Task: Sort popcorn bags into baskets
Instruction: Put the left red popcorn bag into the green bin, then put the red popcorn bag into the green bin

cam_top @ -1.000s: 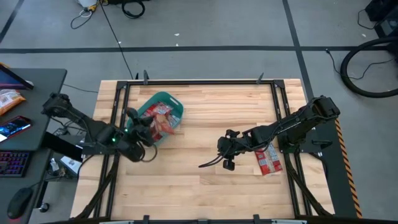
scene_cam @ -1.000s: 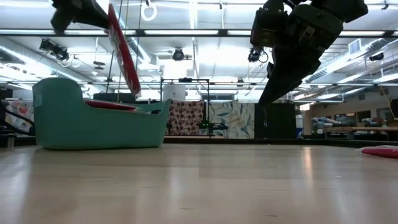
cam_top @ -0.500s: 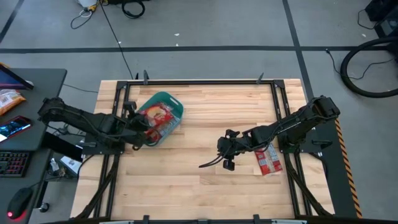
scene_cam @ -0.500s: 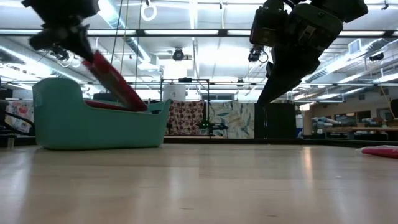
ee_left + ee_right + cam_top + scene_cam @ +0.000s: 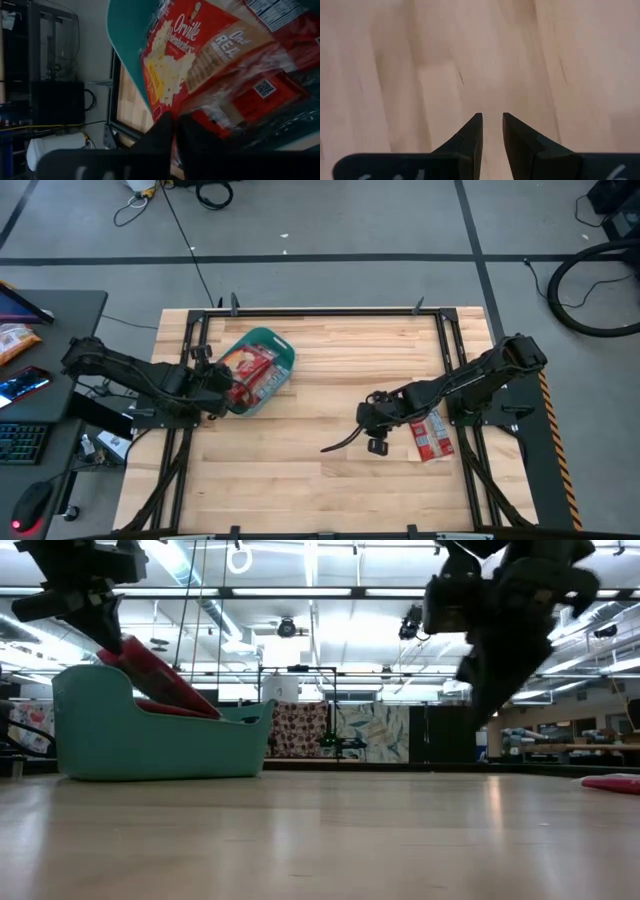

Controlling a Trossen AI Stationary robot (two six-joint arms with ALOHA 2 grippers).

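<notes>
While the left tool [image 5: 222, 386] pinches a popcorn bag [image 5: 160, 680] slanted over the teal basket [image 5: 281, 348] at 10 o'clock to drop it, the right tool [image 5: 372, 420], narrow and empty, hovers mid-table [image 5: 330, 480] near another bag [image 5: 431, 436].

Robotics lab: framed wooden table [image 5: 330, 450], cables [image 5: 590, 290], industrial ceiling lights [image 5: 300, 590].

A light wooden bench [image 5: 330, 360] with a black metal frame stands on a grey floor [image 5: 330, 220] crossed by dark tape lines. Black cables [image 5: 585, 290] coil on the floor at the far right. A dark desk [image 5: 50, 330] sits at the left, carrying a phone [image 5: 22, 385]. Across the room, rows of ceiling strip lights [image 5: 330, 592] glow above floral-patterned panels [image 5: 335, 730].
</notes>
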